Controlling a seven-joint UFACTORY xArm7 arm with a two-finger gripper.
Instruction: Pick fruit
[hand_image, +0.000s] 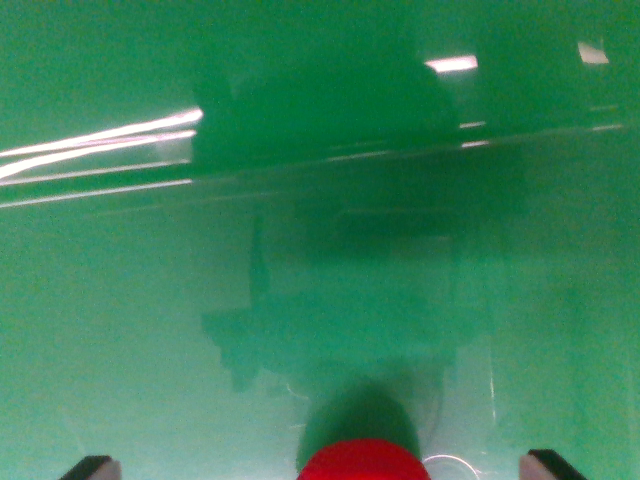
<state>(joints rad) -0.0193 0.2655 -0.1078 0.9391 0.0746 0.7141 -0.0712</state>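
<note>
**Operator:** What do you have closest to the camera?

**Monitor:** At the bottom edge of the wrist view you see the two dark tips of the pincer (322, 466), one at the lower left corner and one at the lower right. They stand spread wide apart, with nothing pinched between them.

**Operator:** Where is the fruit?

**Monitor:** You find a red, rounded fruit (362, 461) at the bottom centre, between the two tips and touching neither. Only its upper part shows; the frame cuts off the rest, so you cannot tell what kind it is. It lies on the glossy green bench (110, 330).

**Operator:** And beyond it?

**Monitor:** Just behind the fruit you see its dark shadow on the bench. Further out, a broad dark reflection fills the middle of the surface. Farthest away, bright white streaks of reflected light cross the upper left, with smaller bright patches at the upper right.
</note>
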